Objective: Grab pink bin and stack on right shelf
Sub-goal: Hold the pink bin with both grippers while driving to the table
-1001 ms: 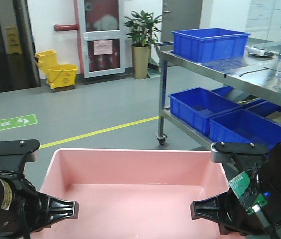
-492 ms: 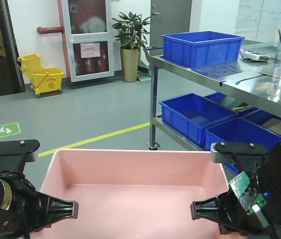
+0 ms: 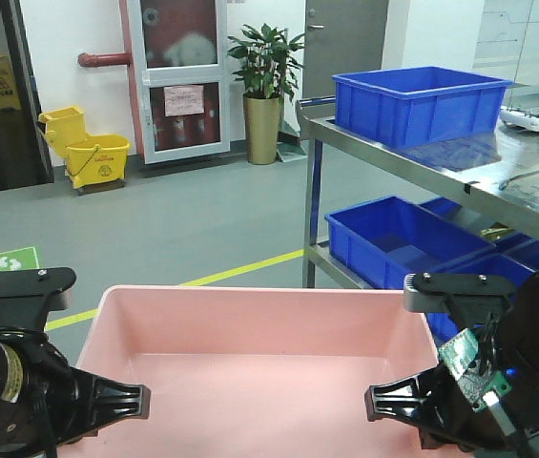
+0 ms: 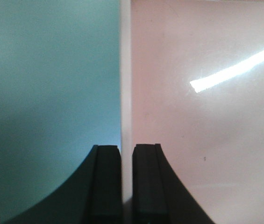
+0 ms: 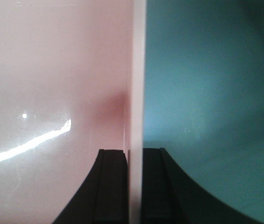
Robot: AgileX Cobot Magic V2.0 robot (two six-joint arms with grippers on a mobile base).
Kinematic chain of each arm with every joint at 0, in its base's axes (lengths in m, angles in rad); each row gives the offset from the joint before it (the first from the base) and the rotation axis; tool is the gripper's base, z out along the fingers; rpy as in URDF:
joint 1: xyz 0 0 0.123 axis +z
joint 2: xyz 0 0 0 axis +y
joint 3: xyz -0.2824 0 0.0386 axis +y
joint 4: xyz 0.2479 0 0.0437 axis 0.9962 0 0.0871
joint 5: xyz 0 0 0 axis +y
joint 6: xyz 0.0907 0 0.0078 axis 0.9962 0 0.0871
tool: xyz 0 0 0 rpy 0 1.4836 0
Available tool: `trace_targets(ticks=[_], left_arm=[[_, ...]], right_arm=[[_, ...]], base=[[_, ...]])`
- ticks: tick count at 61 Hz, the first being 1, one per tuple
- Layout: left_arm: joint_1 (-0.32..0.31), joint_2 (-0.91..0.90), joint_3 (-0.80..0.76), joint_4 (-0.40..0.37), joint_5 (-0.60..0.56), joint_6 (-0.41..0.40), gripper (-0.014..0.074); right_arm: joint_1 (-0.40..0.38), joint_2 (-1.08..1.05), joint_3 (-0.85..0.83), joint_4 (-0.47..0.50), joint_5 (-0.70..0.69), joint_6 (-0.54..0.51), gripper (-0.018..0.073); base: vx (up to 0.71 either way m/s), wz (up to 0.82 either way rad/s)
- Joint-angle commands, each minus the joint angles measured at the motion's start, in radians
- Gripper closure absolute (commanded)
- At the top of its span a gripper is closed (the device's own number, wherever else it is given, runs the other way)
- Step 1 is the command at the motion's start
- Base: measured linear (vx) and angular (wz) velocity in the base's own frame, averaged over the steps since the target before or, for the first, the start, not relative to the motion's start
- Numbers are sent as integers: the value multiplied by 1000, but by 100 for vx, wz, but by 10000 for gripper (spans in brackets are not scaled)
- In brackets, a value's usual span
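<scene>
The bin [image 3: 264,348] is pale pink, the crates [image 3: 420,100] blue.

I am in an industrial hall, something like a factory floor or a logistics area. My landmark is the steel shelf [image 3: 383,148] with its shiny tiers. A blue crate [image 3: 422,100] sits on its top tier, and lower blue crates [image 3: 398,239] fill the tier beneath. Left of the shelf, the grey sealed floor [image 3: 174,210] carries a painted yellow line [image 3: 240,270] and a green marking [image 3: 2,260]. Beyond the shelf, a potted plant [image 3: 267,91], a white-framed glass cabinet [image 3: 178,81] and a yellow mop bucket [image 3: 93,153] stand along the white wall [image 3: 69,38].
</scene>
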Motion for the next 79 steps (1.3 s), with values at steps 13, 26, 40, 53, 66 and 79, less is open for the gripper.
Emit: trace_targets(ticks=[13, 26, 40, 53, 66, 79], left_arm=[[-1, -37, -29, 63, -21, -12, 540], [-1, -37, -29, 64, -21, -12, 540], [-1, -37, -29, 64, -21, -12, 540], [-1, -37, -29, 64, -21, -12, 540], [-1, -37, -29, 64, -21, -12, 540], [-1, -37, -29, 64, -21, -12, 540]], right_arm=[[-10, -39, -25, -82, -11, -4, 523], [-10, -39, -25, -81, -10, -4, 523], [-10, -39, -25, -81, -11, -4, 523], [-10, -39, -25, -81, -11, -4, 523], [-10, -39, -25, -81, -11, -4, 523], [-10, -39, -25, -81, -11, -4, 523]], base=[[41, -5], [41, -14], [41, -20], [41, -20], [42, -16], [40, -17]])
